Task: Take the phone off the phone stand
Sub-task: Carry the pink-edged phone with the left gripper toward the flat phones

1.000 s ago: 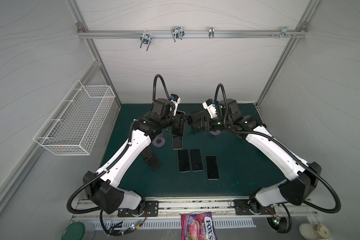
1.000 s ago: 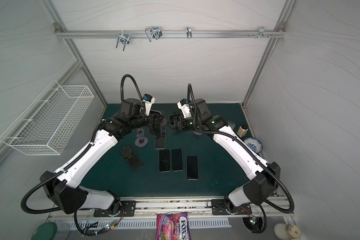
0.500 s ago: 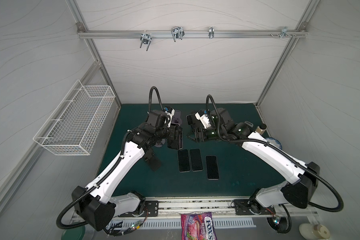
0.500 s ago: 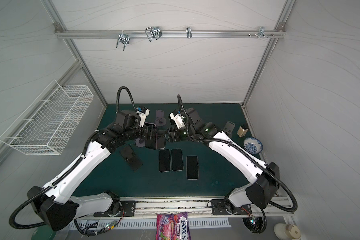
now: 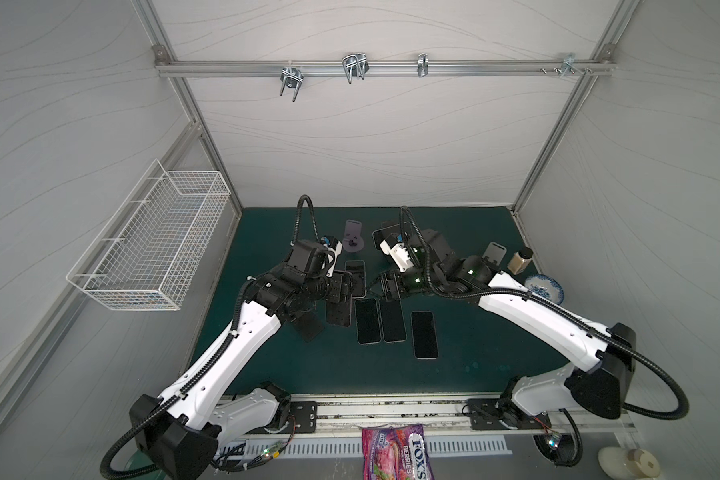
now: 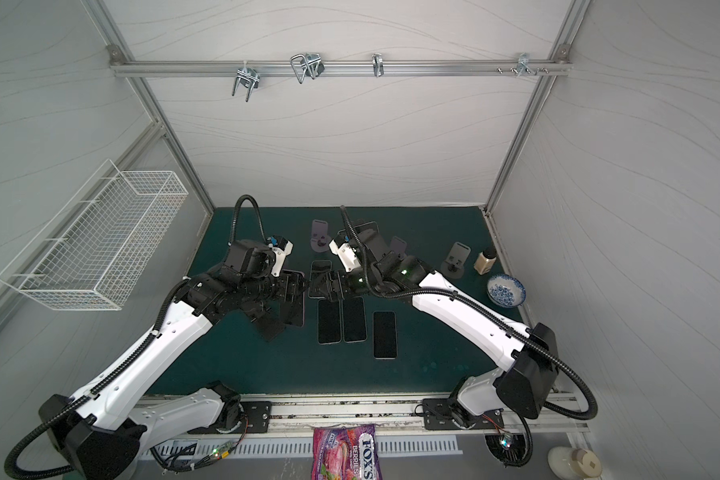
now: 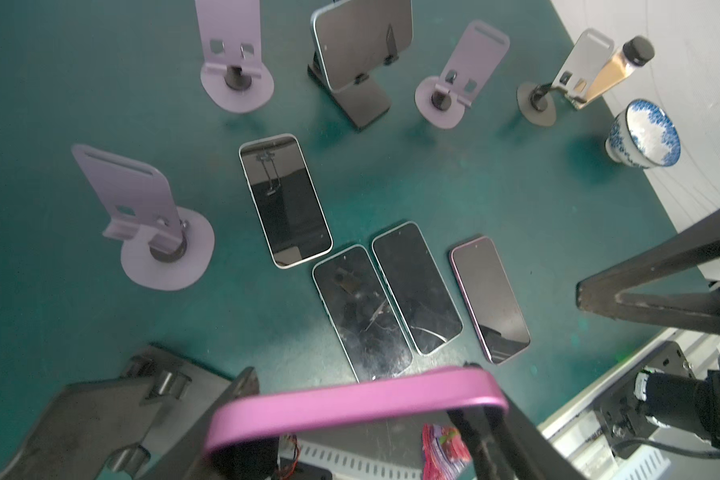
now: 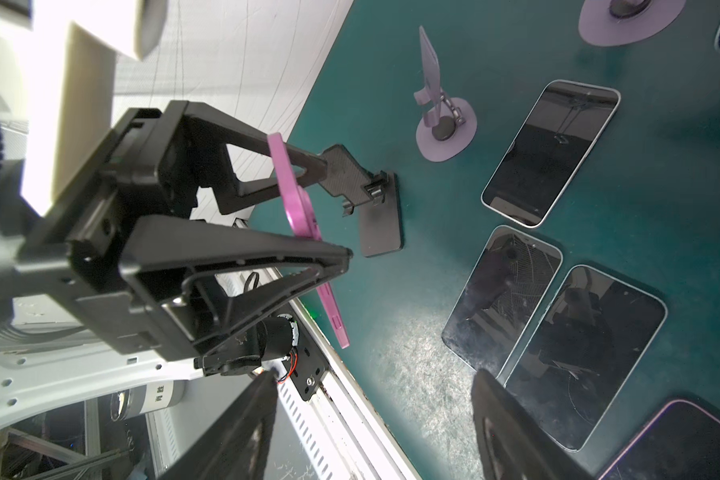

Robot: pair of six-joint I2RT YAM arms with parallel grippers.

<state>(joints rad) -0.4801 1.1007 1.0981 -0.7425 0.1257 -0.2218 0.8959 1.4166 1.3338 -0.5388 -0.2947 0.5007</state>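
In both top views the two arms have drawn forward from the back row of stands within the last second. The left hand [image 5: 346, 291] now hangs just behind the row of lying phones [image 5: 381, 320], nose to nose with the right hand [image 5: 385, 286]. The left hand is clamped on the pink phone [image 5: 339, 313], which hangs clear of the desk [image 5: 474, 353], just beside the empty black stand [image 5: 306, 328]. I judge the lifting-off done for this phone; setting it down or passing it across is what remains. Here the phone reads as a dark slab with its long side running back to front, like the lying phones.

In the left wrist view a short end of the pink phone [image 7: 350, 409] spans the gap between the fingers. The grip is therefore across its width, and the long axis runs away from the camera, down toward the desk. A propped phone [image 7: 362, 41] sits on a stand at the back.

In the right wrist view the pink phone [image 8: 296, 224] shows edge-on and steeply tilted, its lower end toward the desk's front rail. Which face looks where I cannot tell. The right hand's own fingers [image 8: 250, 419] stand apart with nothing between them.
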